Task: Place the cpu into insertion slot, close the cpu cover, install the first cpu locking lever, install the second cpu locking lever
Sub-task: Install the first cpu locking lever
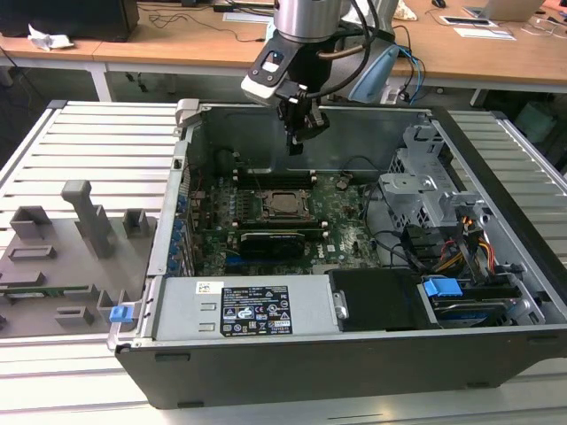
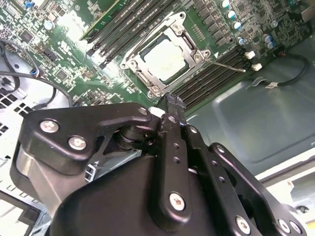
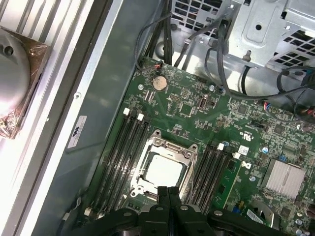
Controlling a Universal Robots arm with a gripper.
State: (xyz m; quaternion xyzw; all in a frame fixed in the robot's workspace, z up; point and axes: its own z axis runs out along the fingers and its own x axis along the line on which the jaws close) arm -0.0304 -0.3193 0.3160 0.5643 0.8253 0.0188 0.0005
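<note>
Gripper: fingers pressed together, holding nothing, hovering above green board | cpu: sits in insertion slot, cpu cover down over it | thin lever: sticks out beside slot

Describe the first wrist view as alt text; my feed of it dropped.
The cpu lies on the green motherboard, framed by the metal cover, with the shut pincer in front of one edge of the cover. Black memory slots run along two opposite sides of it; cables and a grey metal cage lie beyond the board.
</note>
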